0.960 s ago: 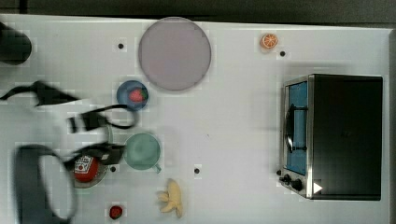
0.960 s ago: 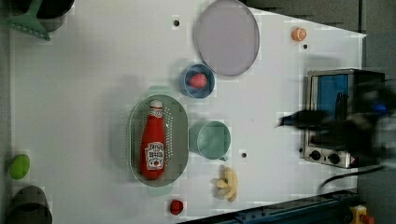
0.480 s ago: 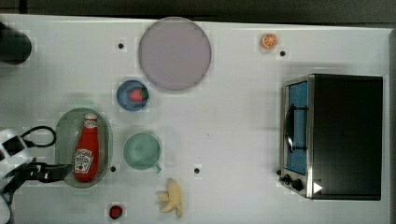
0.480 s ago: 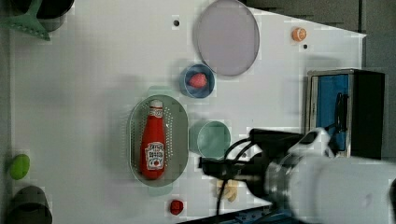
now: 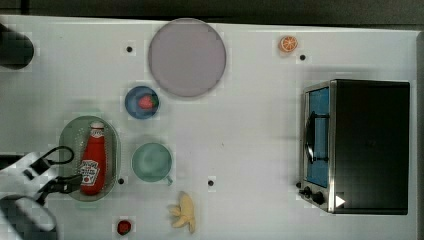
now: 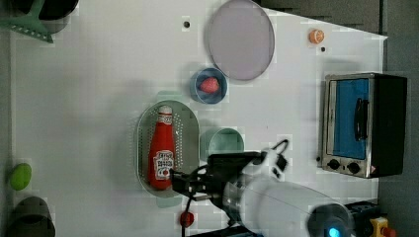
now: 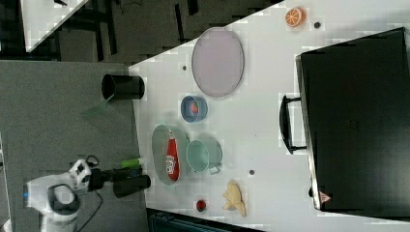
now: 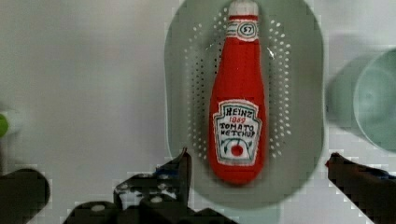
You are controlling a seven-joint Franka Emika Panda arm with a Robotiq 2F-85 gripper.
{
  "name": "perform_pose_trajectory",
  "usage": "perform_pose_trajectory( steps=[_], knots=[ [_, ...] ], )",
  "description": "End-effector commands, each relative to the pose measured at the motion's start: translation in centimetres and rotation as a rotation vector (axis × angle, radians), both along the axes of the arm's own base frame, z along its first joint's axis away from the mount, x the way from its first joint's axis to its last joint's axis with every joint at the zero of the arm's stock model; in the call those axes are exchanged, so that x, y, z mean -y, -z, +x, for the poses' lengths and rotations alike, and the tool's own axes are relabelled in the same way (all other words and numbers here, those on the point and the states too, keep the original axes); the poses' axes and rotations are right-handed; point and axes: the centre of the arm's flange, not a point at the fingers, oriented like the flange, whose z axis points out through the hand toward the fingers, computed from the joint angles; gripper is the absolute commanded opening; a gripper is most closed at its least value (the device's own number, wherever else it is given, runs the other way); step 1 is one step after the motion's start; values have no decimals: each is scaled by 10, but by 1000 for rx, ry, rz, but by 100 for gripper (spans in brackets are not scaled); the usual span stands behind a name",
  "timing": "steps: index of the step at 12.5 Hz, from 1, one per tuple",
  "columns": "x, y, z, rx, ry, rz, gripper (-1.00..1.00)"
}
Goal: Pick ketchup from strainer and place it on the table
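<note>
One small red squeeze bottle of ketchup (image 8: 238, 112), white-labelled and white-capped, lay flat lengthwise inside the pale green oval perforated plastic strainer (image 8: 306, 70), label up, its base toward the arm. That pose probably favoured a grasp across the body's width. The strainer rested on the large flat white table (image 5: 250, 130), with a round green cup (image 5: 151, 161) just beside it at the top view's right. A small blue bowl holding a red fruit (image 5: 142, 102) stood near the bottle's cap end; a small round red object (image 5: 124, 227) and a yellow banana-like piece (image 5: 184, 212) sat beyond its base end.

One dark robot gripper (image 8: 257, 161) hovered over the bottle's base, jaws spread wide, wider than the bottle. The jaws held nothing and touched nothing; lift not yet begun.
</note>
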Motion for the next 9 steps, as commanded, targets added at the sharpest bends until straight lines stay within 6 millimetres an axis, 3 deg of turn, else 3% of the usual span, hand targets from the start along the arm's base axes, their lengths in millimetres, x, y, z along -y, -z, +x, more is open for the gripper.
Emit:
perform_pose_trajectory(
  steps=[1,9],
  knots=[
    [25,50,10,-14,44,14,100],
    [27,137,18,-68,-23,94,100]
  ],
)
